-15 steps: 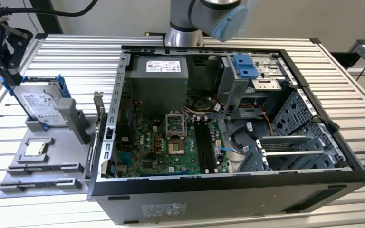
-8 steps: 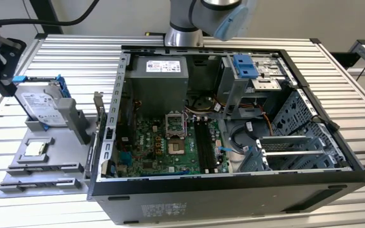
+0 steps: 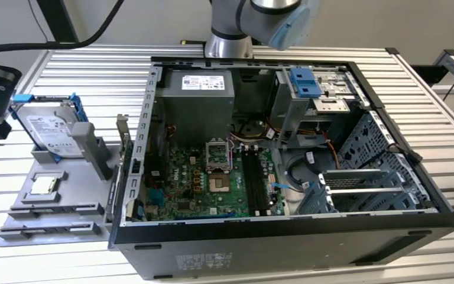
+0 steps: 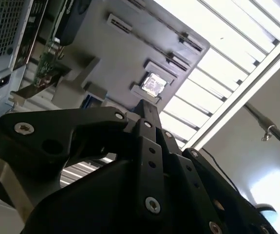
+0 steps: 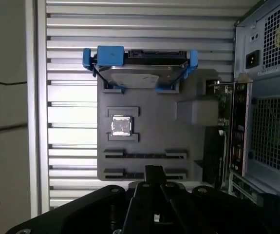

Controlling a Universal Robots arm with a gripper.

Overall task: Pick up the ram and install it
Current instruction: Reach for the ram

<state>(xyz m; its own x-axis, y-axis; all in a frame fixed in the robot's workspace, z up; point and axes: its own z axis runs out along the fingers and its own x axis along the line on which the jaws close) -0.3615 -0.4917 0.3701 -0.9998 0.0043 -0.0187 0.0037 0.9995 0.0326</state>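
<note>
Ram's long axis cannot be told; closed tool (image 5: 154,169) near gray tray (image 5: 154,134).

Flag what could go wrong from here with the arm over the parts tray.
The gripper hangs by the upright hard drive; a sideways swing might topple it. The chip in the tray sits near its tip and could get nudged. Cables in the case beside the memory slots could snag.

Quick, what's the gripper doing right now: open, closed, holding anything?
Gripper: shut, fingertips pressed together with nothing visible between them, pointed toward the gray parts tray.
</note>
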